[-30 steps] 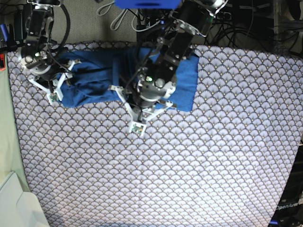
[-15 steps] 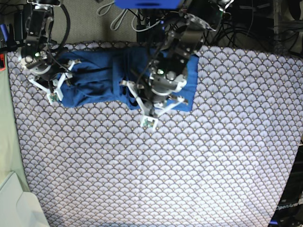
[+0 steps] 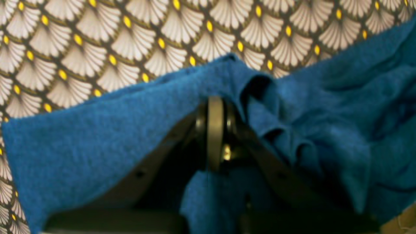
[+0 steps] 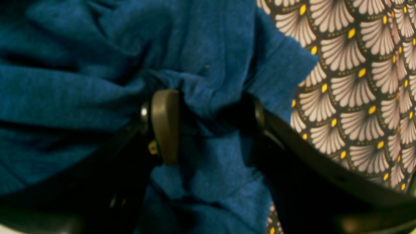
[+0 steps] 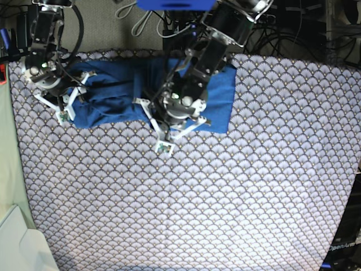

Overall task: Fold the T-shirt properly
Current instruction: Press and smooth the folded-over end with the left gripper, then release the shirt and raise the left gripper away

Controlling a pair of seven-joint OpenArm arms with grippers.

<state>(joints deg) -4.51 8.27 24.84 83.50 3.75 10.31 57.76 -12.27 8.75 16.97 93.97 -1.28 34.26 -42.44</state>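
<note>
The blue T-shirt lies bunched across the far part of the table in the base view. My left gripper has its jaws together above the shirt's front edge; in the base view it is over the shirt's middle. My right gripper is part open above the shirt; in the base view it is at the shirt's left end. The fingertips are visible in the base view.
The scallop-patterned table cover spans the whole table. A pale box sits off the front left corner. Cables and equipment run behind the far edge.
My left arm swung right along the shirt's front edge, then came back left, about where it was a second ago. My right arm and the shirt's left end have not moved.
</note>
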